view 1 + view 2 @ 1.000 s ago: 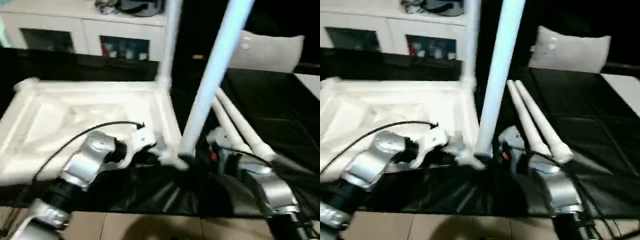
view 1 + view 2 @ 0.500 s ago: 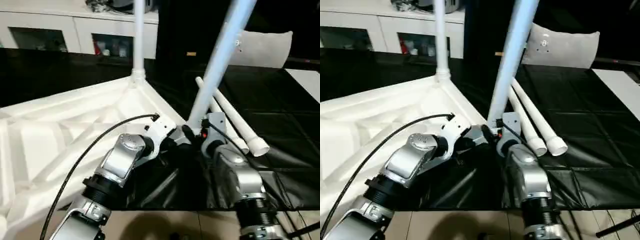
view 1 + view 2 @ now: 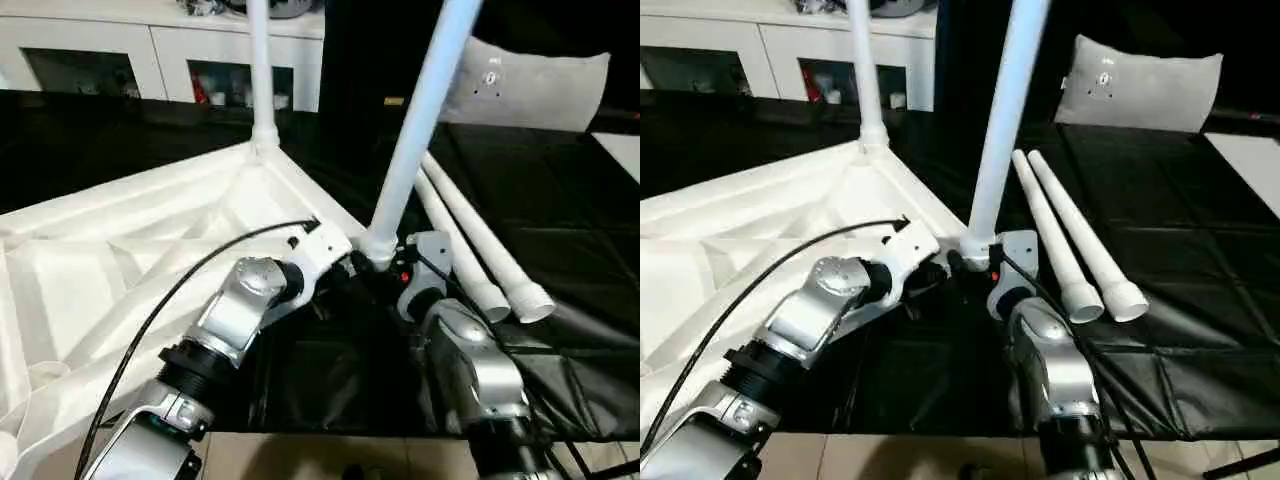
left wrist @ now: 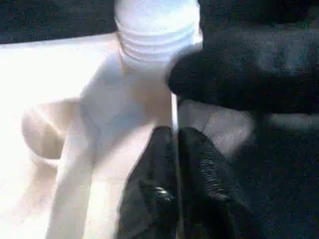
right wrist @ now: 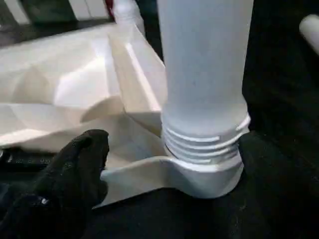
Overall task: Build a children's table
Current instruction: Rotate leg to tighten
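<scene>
At the near corner of the upturned table top [image 3: 150,250], which lies ribs-up on a black sheet [image 3: 560,200], a leg [image 3: 415,130] stands in its socket but leans, and the right wrist view shows thread turns bare above the socket rim, so I judge it only partly screwed home. Another leg [image 3: 262,70] stands upright in the far corner, and two spare legs [image 3: 1070,240] lie side by side just right of the socket. The left claw [image 4: 174,149] has its fingers pressed together on the thin edge of the top beside the socket. The right claw [image 3: 385,275] sits at the leg's base, its fingers apart. Next comes straightening the leg and turning it down.
</scene>
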{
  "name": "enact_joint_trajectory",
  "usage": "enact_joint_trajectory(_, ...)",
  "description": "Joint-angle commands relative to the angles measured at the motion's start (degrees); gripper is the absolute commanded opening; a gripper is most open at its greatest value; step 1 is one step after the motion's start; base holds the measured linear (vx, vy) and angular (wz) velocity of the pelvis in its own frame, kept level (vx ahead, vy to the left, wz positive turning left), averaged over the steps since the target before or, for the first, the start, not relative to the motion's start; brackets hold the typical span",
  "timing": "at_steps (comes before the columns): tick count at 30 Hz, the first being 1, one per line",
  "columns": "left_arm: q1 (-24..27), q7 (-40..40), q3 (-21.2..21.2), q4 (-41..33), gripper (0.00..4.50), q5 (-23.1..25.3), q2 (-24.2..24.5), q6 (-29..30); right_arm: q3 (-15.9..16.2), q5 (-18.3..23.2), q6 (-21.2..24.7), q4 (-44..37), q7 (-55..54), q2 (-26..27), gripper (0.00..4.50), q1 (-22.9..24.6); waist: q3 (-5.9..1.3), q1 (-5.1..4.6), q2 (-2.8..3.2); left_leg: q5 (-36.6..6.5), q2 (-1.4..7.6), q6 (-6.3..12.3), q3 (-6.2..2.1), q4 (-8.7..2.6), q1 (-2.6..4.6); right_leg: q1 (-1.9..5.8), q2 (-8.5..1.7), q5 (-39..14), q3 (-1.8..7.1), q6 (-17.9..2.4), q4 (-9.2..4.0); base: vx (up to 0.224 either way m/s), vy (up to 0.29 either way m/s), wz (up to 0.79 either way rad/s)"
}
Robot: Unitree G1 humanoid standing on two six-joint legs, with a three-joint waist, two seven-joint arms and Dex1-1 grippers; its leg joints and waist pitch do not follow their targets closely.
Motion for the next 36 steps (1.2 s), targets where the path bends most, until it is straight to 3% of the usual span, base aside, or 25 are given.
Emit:
enact_joint_trajectory(1,-0.5,-0.6,1.1,-2.3,0.60,-1.9,-0.7,-1.3,-0.3,1.0,-0.8,-2.4,0.9,-0.6,4.50,0.1,-3.83,0.37,0.12,-6.5,-1.10,4.35,1.90,-3.62,-0.95,4.90,-1.62,-13.6,1.66,-10.1,-3.02,0.000,0.000,0.00)
enact_joint_trajectory(5,1.4,-1.5,2.1,-5.9,0.88,-3.7,-0.1,-1.9,-1.4,3.8,2.5,-6.7,3.8,-2.7,4.50,0.6,-3.56,0.26,-0.04,-8.8,-1.01,4.37,1.97,-3.76,-0.91,4.83,-1.47,-16.7,1.64,-9.1,-3.33,0.000,0.000,0.00)
enact_joint_trajectory(6,3.0,-3.1,2.1,-9.2,0.88,-4.3,1.7,0.1,-1.4,5.0,3.2,-7.9,6.9,-4.8,4.50,0.2,-3.45,0.30,0.23,-9.4,-1.00,4.32,1.92,-3.82,-0.89,4.78,-1.46,-17.6,1.64,-8.8,-3.37,0.000,0.000,0.00)
enact_joint_trajectory(8,4.4,-4.7,2.0,-11.8,0.88,-4.6,3.5,2.1,-1.3,5.9,3.6,-8.3,9.3,-6.4,4.50,-0.2,-3.35,0.24,0.17,-9.7,-0.90,4.29,1.94,-3.84,-1.00,4.80,-1.49,-18.1,1.66,-8.7,-3.42,0.000,0.000,0.00)
enact_joint_trajectory(9,6.5,-6.9,2.1,-15.4,0.88,-4.5,7.0,5.0,-1.0,7.3,4.8,-8.4,13.3,-8.8,4.50,-1.1,-3.33,0.03,0.30,-10.7,-0.83,4.09,1.96,-3.85,-0.79,4.63,-1.39,-18.9,1.63,-8.7,-3.32,0.000,0.000,0.00)
enact_joint_trajectory(10,7.2,-7.6,2.1,-16.6,0.88,-4.4,8.3,5.9,-0.8,7.8,5.3,-8.4,14.8,-9.7,4.50,-1.5,-3.25,-0.09,0.25,-10.8,-0.84,4.10,1.78,-3.95,-1.08,4.85,-1.45,-19.4,1.59,-8.4,-3.32,0.000,0.000,0.00)
enact_joint_trajectory(12,8.6,-8.1,3.0,-18.2,0.88,-4.8,10.4,7.1,0.0,8.6,5.9,-8.2,18.0,-11.8,4.50,-2.1,-3.12,-0.23,0.28,-11.8,-0.95,3.97,1.88,-3.83,-0.84,4.47,-1.30,-22.3,1.53,-7.6,-3.67,0.000,0.000,0.00)
enact_joint_trajectory(17,14.8,-12.4,6.9,-26.9,0.88,-7.8,19.2,10.6,3.7,9.1,5.6,-1.9,32.3,-19.5,4.50,-7.5,-2.87,-0.42,0.04,-12.3,-0.71,4.03,1.72,-3.99,-1.01,4.35,-1.34,-23.1,1.47,-8.2,-3.54,0.000,0.000,0.00)
enact_joint_trajectory(18,14.8,-12.4,6.9,-26.9,0.88,-7.8,19.2,10.6,3.7,9.1,5.6,-1.9,32.3,-19.5,4.50,-7.5,-2.78,-0.39,0.18,-12.5,-0.69,4.17,1.86,-3.87,-0.68,3.97,-1.29,-23.0,1.53,-8.8,-3.66,0.000,0.000,0.00)
enact_joint_trajectory(19,16.5,-14.7,7.5,-30.7,0.88,-9.4,21.7,12.3,5.0,9.0,5.1,1.9,37.0,-21.3,4.50,-10.5,-2.86,-0.36,-0.01,-12.1,-0.78,4.22,1.91,-3.75,-0.72,4.07,-1.25,-22.7,1.50,-8.8,-3.55,0.000,0.000,0.00)
enact_joint_trajectory(22,18.3,-17.7,7.9,-36.8,0.88,-12.6,24.8,16.6,7.2,6.0,2.0,9.7,41.4,-23.5,4.50,-16.4,-2.99,-0.13,-0.12,-11.1,-0.48,4.06,1.95,-3.62,-0.46,3.94,-1.50,-20.2,1.54,-11.4,-2.93,0.000,0.000,0.00)
enact_joint_trajectory(24,19.1,-19.1,7.9,-39.1,0.88,-13.8,26.2,17.9,8.4,3.2,-0.9,14.8,42.1,-24.4,4.50,-19.8,-2.95,-0.02,-0.19,-9.8,-0.58,3.94,1.90,-3.57,-0.69,4.12,-1.58,-19.0,1.53,-12.5,-2.52,0.000,0.000,0.00)
enact_joint_trajectory(30,21.6,-20.6,8.5,-44.6,0.88,-16.6,29.9,21.4,11.6,-3.6,-10.4,30.2,40.8,-26.5,4.50,-29.7,-2.84,-0.11,-0.37,-9.8,-0.74,3.52,2.13,-3.27,-0.81,4.08,-1.39,-19.3,1.51,-13.0,-2.45,0.000,0.000,0.00)
enact_joint_trajectory(33,23.0,-21.8,7.9,-46.8,0.88,-17.0,32.8,23.4,12.1,-7.6,-17.6,39.8,33.1,-26.0,4.50,-36.1,-2.69,-0.13,-0.30,-11.8,-0.85,2.31,2.06,-3.16,-0.65,3.91,-1.45,-22.2,1.48,-12.3,-2.53,0.000,0.000,0.00)
enact_joint_trajectory(36,24.0,-21.7,7.0,-47.8,0.88,-16.6,34.1,24.4,10.8,-10.5,-22.7,46.9,18.1,-23.9,4.50,-40.8,-2.61,-0.12,-0.35,-12.0,-0.87,0.88,2.04,-3.16,-0.61,3.79,-1.37,-21.8,1.45,-11.9,-2.32,0.000,0.000,0.00)
